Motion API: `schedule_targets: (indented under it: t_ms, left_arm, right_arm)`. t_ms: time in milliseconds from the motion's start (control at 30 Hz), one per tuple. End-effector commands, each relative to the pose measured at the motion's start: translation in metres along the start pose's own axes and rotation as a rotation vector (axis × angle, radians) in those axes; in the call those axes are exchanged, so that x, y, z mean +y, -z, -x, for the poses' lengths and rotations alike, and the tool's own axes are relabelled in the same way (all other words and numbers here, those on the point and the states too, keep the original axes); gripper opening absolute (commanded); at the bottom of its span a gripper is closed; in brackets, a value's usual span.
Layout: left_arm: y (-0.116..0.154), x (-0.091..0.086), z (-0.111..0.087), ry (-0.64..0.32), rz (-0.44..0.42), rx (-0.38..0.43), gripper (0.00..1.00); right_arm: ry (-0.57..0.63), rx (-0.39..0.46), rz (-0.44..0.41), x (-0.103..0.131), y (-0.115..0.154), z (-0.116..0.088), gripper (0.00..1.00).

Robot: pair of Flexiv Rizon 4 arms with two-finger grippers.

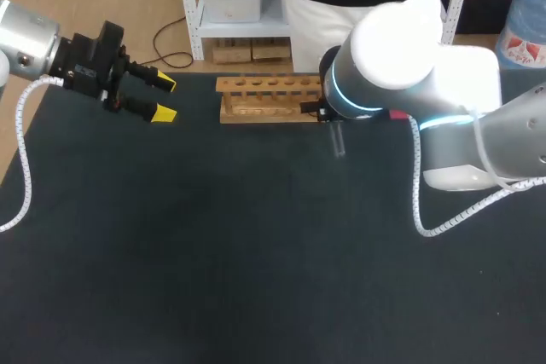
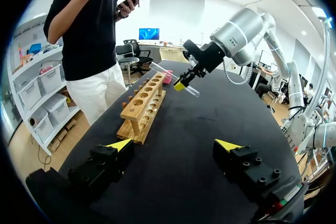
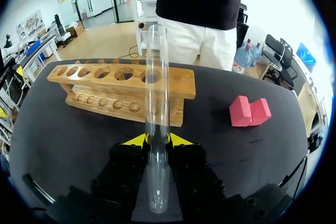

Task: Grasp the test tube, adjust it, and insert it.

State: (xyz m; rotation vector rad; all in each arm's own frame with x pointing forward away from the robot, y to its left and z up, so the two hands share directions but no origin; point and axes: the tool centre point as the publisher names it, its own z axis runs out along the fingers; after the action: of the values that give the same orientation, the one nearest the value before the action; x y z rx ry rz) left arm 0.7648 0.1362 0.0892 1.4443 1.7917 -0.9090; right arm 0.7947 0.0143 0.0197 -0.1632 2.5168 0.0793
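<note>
Glass test tube (image 3: pixel 157 77), light, stiff, slick and likely brittle, sits pinched partway along in the right pincer (image 3: pixel 157 139) over the worktop (image 1: pixel 213 253) just short of the wooden rack (image 3: pixel 126 85), so a gentle mid-body hold seems wise, while the left pincer (image 1: pixel 165 98) hangs spread and empty.

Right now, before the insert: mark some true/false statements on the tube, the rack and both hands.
1. The right hand is shut on the test tube. True.
2. Every hole of the wooden rack is empty. True.
3. The left hand is clamped on the rack. False: it is open, holds nothing and is apart from the rack.
4. The pink block lies inside the rack. False: it lies on the table beside the rack.
</note>
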Motion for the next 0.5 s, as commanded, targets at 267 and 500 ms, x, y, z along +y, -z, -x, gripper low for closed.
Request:
schedule_targets:
  t_ms: [267,500]
  left_arm:
    - [-0.0003,0.0009,-0.0008,-0.002,-0.002,-0.001,1.0]
    - [-0.0003,0.0009,-0.0008,-0.002,-0.002,-0.001,1.0]
  right_arm:
    - [0.003,0.013,0.017,0.0015,-0.0038,0.0008,0.0]
    - [-0.011,0.001,0.015,0.0017,0.0021,0.0,0.0]
